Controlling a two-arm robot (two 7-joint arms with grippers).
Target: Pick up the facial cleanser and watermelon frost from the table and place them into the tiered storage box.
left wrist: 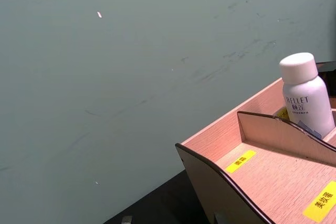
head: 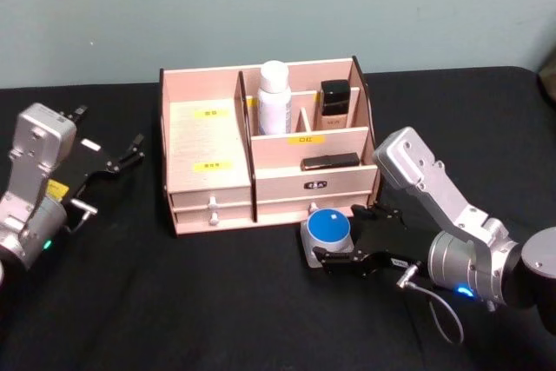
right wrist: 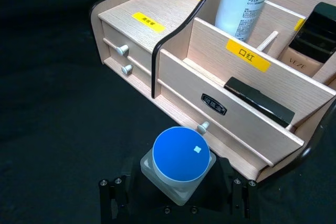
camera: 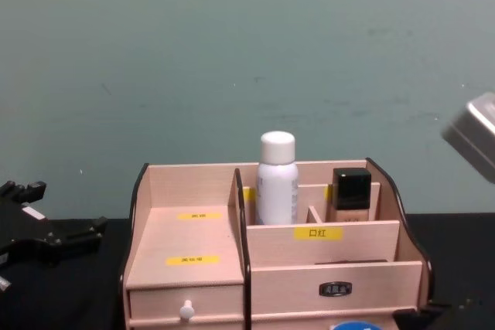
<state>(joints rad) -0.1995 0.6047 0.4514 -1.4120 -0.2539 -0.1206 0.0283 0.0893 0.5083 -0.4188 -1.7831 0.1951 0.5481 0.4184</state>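
Note:
The tiered storage box stands mid-table, pale wood with yellow labels and small drawers. A white facial cleanser bottle stands upright in its rear compartment, as the left wrist view and chest view also show. The watermelon frost, a square clear jar with a round blue lid, sits on the black cloth just in front of the box's right drawer. My right gripper is open with a finger on each side of the jar and small gaps to it. My left gripper hangs open left of the box.
A beige bottle with a black cap stands in the box's rear right compartment. A flat black item lies in the lower right tier. The box's left stepped shelf is bare. A grey-green wall runs behind the table.

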